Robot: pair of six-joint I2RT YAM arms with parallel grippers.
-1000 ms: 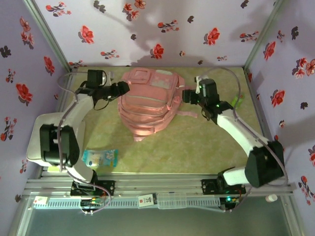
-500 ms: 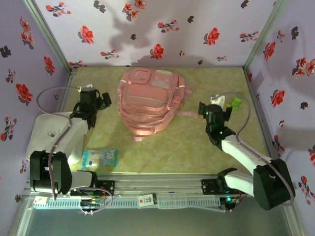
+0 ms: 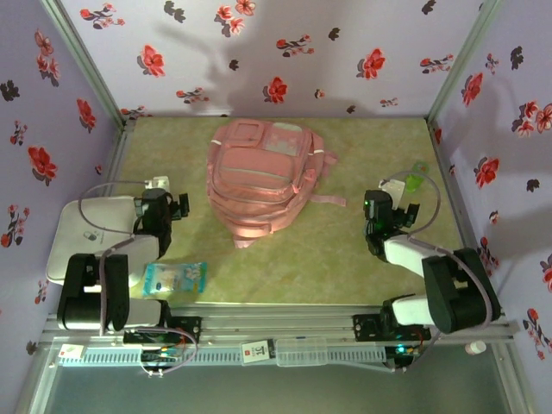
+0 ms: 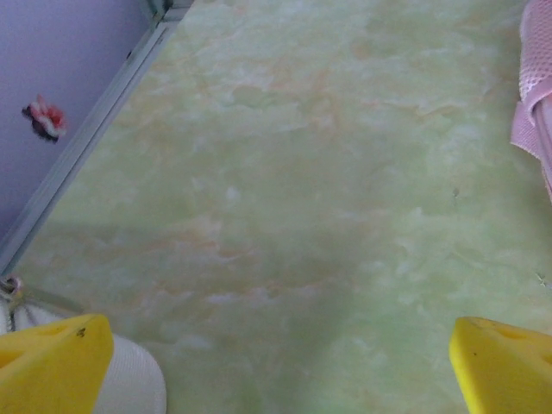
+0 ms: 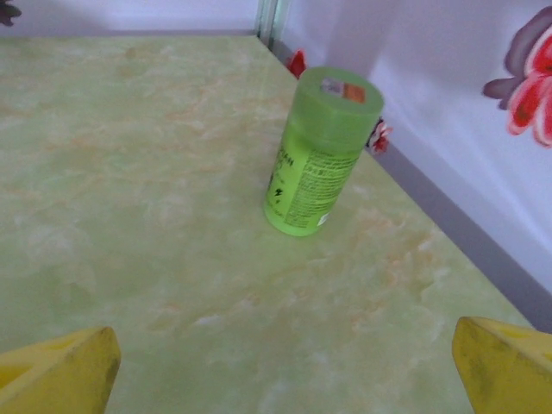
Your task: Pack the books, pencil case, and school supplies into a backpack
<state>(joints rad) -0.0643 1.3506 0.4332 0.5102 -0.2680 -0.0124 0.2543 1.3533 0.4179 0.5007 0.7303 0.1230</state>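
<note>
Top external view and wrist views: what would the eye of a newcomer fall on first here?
First, the large soft pale pink fabric backpack, lying flat at the middle of the green marbled table, between the two arms. Next, the bright green cylindrical plastic container standing near the right wall, in front of the open right gripper. A small flat light blue patterned item lies by the left arm's base.

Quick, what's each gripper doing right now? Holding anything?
Left gripper: open, holding nothing.
Right gripper: open, holding nothing; the green bottle sits ahead of it, untouched.
</note>
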